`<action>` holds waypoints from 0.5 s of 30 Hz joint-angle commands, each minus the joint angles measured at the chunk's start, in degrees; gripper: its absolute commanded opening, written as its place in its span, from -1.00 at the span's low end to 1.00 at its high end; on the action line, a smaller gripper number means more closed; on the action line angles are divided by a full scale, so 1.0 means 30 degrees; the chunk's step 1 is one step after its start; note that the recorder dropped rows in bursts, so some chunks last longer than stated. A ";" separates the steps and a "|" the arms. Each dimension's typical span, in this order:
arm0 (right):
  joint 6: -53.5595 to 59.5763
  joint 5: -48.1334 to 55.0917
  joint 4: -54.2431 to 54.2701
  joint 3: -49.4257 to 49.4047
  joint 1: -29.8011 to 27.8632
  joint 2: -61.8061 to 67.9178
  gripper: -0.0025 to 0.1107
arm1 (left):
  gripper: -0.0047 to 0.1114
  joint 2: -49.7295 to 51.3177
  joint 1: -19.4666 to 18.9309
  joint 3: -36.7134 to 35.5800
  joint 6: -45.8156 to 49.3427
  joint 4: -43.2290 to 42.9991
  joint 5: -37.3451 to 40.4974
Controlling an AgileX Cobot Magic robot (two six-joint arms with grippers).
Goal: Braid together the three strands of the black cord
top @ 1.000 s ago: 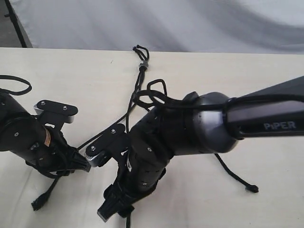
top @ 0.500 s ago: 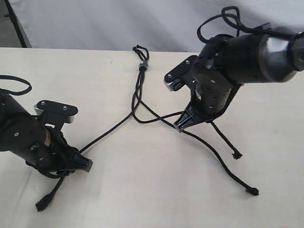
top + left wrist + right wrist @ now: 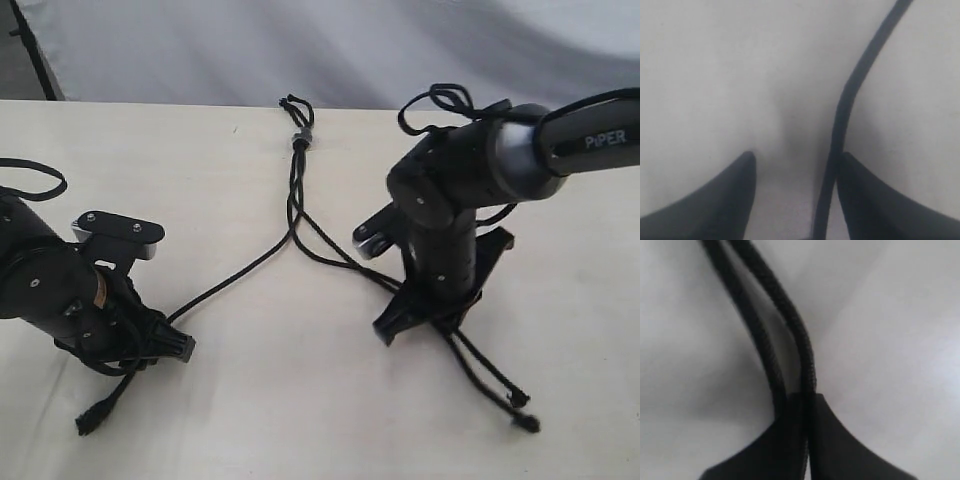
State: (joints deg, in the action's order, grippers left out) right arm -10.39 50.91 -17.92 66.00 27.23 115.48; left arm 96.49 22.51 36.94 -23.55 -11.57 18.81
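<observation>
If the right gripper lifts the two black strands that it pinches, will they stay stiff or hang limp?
Probably limp: the two strands curve loosely over the table and would likely sag from the right gripper. Probably light, since they are so thin. Their woven surface looks rough, so slipping from the shut jaws seems unlikely.

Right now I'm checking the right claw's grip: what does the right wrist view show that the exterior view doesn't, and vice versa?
Right wrist only: two strands lying side by side where the right claw pinches them. Exterior only: the knot, the third strand running to the left claw, and the strand tips. Both: the shut right claw over the pale table.
</observation>
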 commanded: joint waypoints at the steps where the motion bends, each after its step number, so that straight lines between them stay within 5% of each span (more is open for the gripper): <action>1: 0.6163 0.1293 0.6264 -0.0491 0.3287 0.0209 -0.95 | -0.08 0.0278 -0.0046 -0.0112 0.0042 -0.0049 0.0326; 7: 1.0255 0.1991 0.6781 0.1234 0.8054 -0.0664 -0.95 | -0.08 0.0278 -0.0046 -0.0112 0.0099 -0.0049 0.0326; 15: 0.7544 0.2673 0.2577 0.2425 0.7100 -0.3490 -0.95 | -0.08 0.0278 -0.0046 -0.0112 0.0099 -0.0049 0.0326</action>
State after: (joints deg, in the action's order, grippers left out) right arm 15.09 56.21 -7.11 73.08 51.00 107.76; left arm 96.49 22.51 36.94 -23.43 -11.57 18.81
